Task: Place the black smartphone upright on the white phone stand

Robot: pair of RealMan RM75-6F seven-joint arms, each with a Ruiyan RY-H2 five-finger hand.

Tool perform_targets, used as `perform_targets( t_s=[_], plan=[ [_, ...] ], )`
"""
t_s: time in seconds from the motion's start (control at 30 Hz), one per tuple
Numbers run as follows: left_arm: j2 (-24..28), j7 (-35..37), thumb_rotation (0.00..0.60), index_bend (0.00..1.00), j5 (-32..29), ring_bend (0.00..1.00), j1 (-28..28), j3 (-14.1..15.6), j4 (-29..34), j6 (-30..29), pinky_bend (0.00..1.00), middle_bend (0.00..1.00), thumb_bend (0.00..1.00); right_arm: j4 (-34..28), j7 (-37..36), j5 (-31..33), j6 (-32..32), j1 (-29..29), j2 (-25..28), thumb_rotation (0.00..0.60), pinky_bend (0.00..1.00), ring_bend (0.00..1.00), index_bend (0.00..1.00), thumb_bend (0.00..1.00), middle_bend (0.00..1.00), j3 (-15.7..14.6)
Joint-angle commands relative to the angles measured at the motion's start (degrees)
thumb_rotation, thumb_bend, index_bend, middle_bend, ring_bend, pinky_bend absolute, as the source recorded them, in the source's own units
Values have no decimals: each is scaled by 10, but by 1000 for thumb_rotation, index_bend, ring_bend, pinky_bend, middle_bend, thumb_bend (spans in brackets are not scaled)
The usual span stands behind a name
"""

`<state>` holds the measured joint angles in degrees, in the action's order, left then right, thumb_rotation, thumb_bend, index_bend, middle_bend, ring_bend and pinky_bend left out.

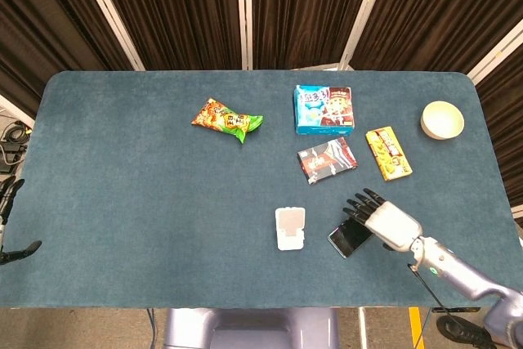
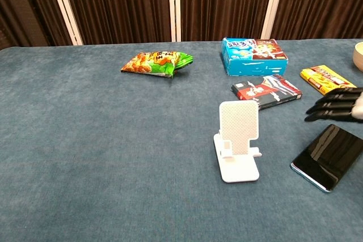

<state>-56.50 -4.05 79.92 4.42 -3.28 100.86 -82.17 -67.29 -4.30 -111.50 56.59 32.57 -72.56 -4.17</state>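
The black smartphone (image 1: 346, 239) lies flat and slanted on the blue table, right of the white phone stand (image 1: 290, 228). The stand (image 2: 238, 140) is upright with nothing on it. My right hand (image 1: 381, 220) is over the phone's far end, fingers stretched out and apart, holding nothing. In the chest view its fingers (image 2: 334, 106) point left, just above the phone (image 2: 330, 156), with a small gap showing. My left hand (image 1: 8, 222) hangs off the table's left edge, fingers apart and nothing in them.
Behind the phone lie a red-black packet (image 1: 327, 159) and a yellow packet (image 1: 388, 153). Farther back are a blue box (image 1: 324, 109), a green-orange snack bag (image 1: 227, 119) and a cream bowl (image 1: 442, 119). The table's front edge (image 1: 245, 306) is close to the stand.
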Motion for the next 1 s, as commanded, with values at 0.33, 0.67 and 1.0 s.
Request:
perform_targets(
  t_s=[0.33, 0.67, 1.0],
  plan=[
    [-6, -12, 600, 0, -13, 0, 4, -3, -2, 6, 0, 0, 0, 62, 12, -9, -33, 41, -54, 600, 87, 84, 104, 45, 148, -28],
    [-4, -6, 600, 0, -13, 0, 4, -3, -3, 6, 0, 0, 0, 82, 8, 5, -22, 40, -69, 600, 206, 337, 459, 271, 445, -44],
    [-2, -1, 600, 0, -9, 0, 3, -1, -2, 4, 0, 0, 0, 117, -15, -7, 50, 29, -80, 600, 362, 493, 640, 498, 602, -61]
  ],
)
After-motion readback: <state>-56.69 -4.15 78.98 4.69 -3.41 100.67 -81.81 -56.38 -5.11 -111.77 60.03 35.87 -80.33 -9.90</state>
